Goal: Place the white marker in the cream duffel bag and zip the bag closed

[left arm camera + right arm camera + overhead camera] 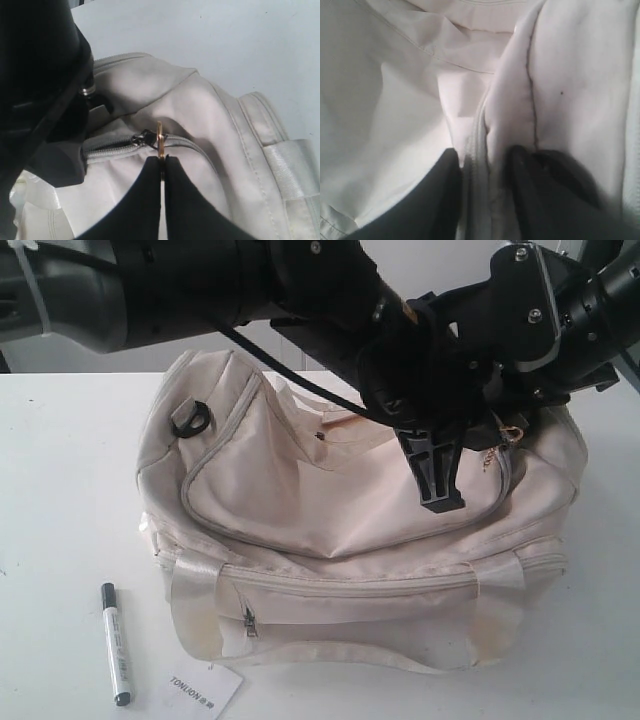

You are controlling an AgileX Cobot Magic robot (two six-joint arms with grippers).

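Cloth of the cream duffel bag (300,490) is limp; our left end effector (161,159) pinches its gold zipper ring (159,134); whether the right end effector (482,160) grips, we cannot tell.

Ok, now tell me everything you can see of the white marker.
The white marker is a slim pen: white barrel with small dark print, black cap at the far end, black end nearest the camera. It lies flat on the white table, near a front corner of the cream duffel bag, apart from it and from the paper tag. Nothing holds it.
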